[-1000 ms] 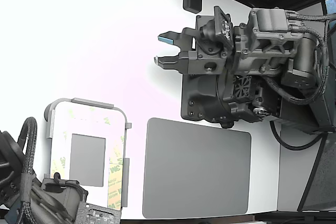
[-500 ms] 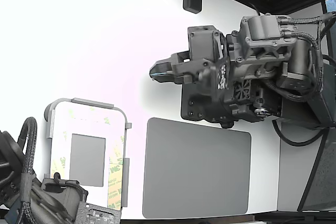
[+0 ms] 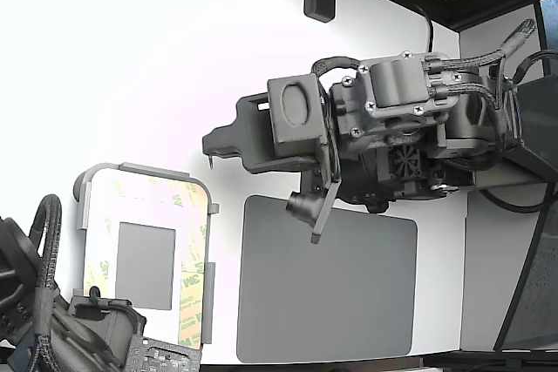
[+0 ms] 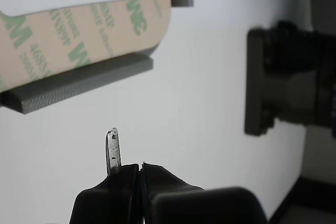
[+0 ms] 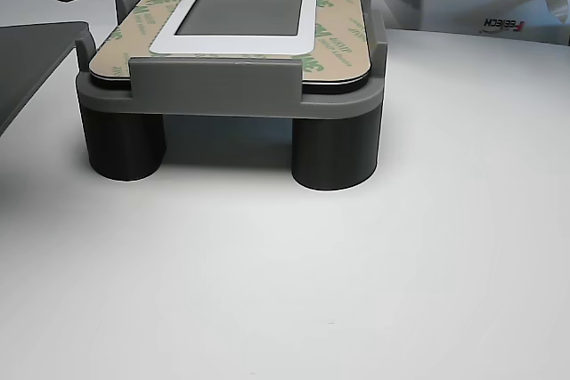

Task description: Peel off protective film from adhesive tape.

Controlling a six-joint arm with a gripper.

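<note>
- The gripper point(image 3: 212, 147) hangs over bare white table point(image 3: 131, 67), at about one o'clock from the grey frame point(image 3: 144, 172) in the exterior view, just off its corner.
- In the wrist view its jaws sit pressed together with only a hairline seam, and nothing is caught between them; one thin metal fingertip point(image 4: 113, 150) pokes out past the dark body.
- The protective film point(image 3: 192, 289), pale yellow-green with green 3M print, lies flat around the white panel point(image 5: 245, 42), covering the adhesive tape.
- The panel rests on the raised frame.
- The big grey mat point(image 3: 327, 280) lies at three o'clock from the frame.
</note>
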